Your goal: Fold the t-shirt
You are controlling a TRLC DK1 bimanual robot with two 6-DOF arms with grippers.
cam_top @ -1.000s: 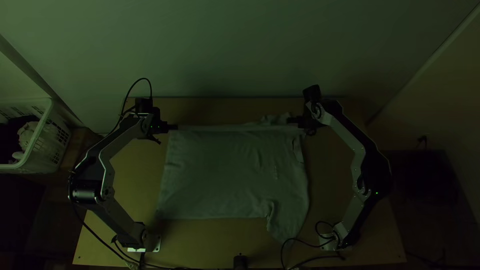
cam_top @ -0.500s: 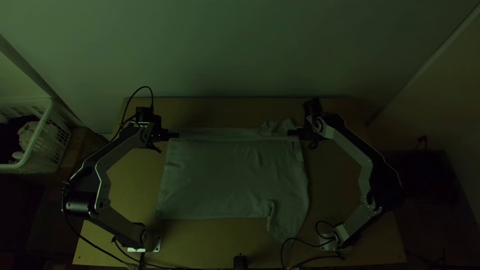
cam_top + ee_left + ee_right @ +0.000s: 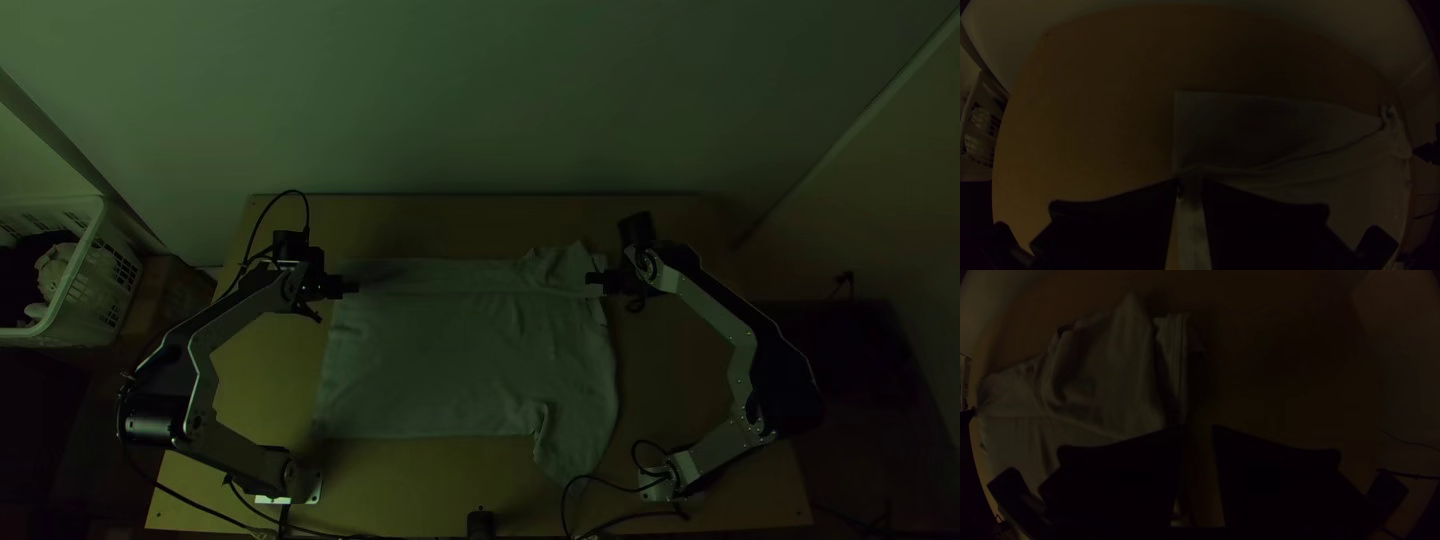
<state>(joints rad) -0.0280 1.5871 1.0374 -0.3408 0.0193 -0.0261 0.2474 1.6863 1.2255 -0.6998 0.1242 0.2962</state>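
Observation:
The pale t-shirt (image 3: pixel 460 360) lies spread on the table, with a flat band along its far side and a sleeve pointing to the near right. My left gripper (image 3: pixel 352 287) is at the band's left end, its fingers slightly parted. In the left wrist view, pale cloth of the t-shirt (image 3: pixel 1260 125) runs up to and between the parted tips of the left gripper (image 3: pixel 1190 184). At the shirt's right side, my right gripper (image 3: pixel 592 278) is open narrowly. The right wrist view has bunched folds of the t-shirt (image 3: pixel 1105 375) beside the right gripper (image 3: pixel 1200 429).
A white basket (image 3: pixel 75 290) with cloth in it stands left of the table. Bare wood of the table (image 3: pixel 450 220) runs beyond the shirt's far edge. Cables (image 3: pixel 610 522) lie by the right arm's base, and a small dark object (image 3: pixel 481 524) stands at the near edge.
Both grippers have come down the picture, toward the near side. The band along the shirt's far side now lies flatter and looks wider.

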